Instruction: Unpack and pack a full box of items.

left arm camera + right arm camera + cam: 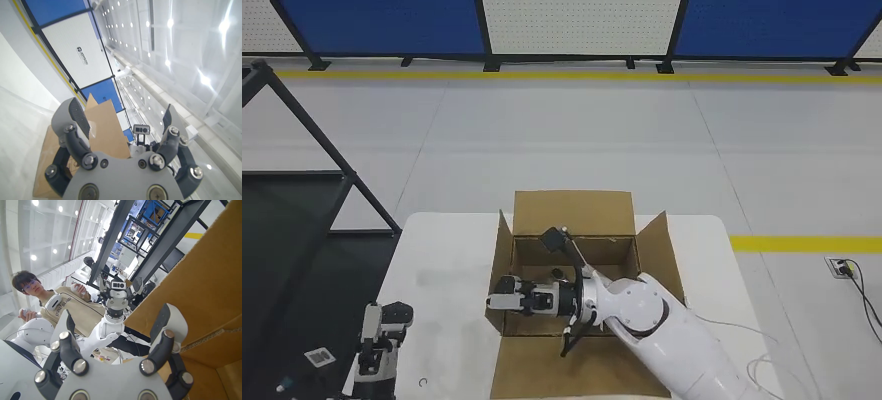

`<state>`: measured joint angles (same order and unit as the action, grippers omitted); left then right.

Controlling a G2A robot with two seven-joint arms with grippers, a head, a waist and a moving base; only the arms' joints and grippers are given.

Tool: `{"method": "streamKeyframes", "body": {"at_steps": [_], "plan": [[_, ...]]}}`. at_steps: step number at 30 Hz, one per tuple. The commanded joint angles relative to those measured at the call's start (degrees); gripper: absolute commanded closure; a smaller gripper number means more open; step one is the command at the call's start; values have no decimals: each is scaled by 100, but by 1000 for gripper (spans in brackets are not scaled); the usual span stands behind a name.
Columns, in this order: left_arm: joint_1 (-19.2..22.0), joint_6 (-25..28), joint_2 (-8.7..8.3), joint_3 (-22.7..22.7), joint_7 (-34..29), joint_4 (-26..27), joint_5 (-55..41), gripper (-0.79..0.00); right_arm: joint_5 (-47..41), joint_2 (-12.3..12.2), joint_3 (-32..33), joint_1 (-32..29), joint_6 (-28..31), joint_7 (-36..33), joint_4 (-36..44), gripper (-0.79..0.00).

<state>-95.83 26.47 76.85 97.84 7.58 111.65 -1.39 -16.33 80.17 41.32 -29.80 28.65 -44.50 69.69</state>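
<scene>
A: Right gripper (500, 298), what state?
B: Fingers spread wide, nothing between them. It's above the cardboard box's opening, with its tips right at the box's raised left flap.

A: Touching the flap?
B: Can't tell. In the right wrist view one finger (168, 321) sits in front of the flap's inner face. The flap's cut edge runs up between the two fingers. The other finger has no cardboard behind it.

A: Left gripper (387, 315)?
B: Also wide apart and empty. It's at the left edge of the table (442, 290), near the front corner, well apart from the right gripper. It's tilted upward.

A: Where's the box from there?
B: Ahead of the left gripper and off to its right. In the left wrist view a raised flap shows between its fingers.

A: Box itself?
B: Upright on the white table, four flaps open. The right arm (662, 335) lies across the front flap. It covers much of the inside, so I can't tell what's in there.
</scene>
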Motion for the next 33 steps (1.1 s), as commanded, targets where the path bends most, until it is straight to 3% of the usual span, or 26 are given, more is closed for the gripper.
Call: {"method": "streamKeyframes", "body": {"at_steps": [1,14,23,33], "plan": [[33,-56,14,59,240,-72,-70,-785,175,28,-46,53,-130,43,69,-785],[-137,346,102,300,895,-229,-591,-785,1318,490,-761,533,-886,897,-349,-785],[-238,395,120,300,451,-140,-881,-785,1530,805,-1035,716,-930,1026,-1006,-785],[-175,-46,73,-14,-872,-2,-592,-785,1573,981,-997,779,-869,880,-1368,-785]]}}
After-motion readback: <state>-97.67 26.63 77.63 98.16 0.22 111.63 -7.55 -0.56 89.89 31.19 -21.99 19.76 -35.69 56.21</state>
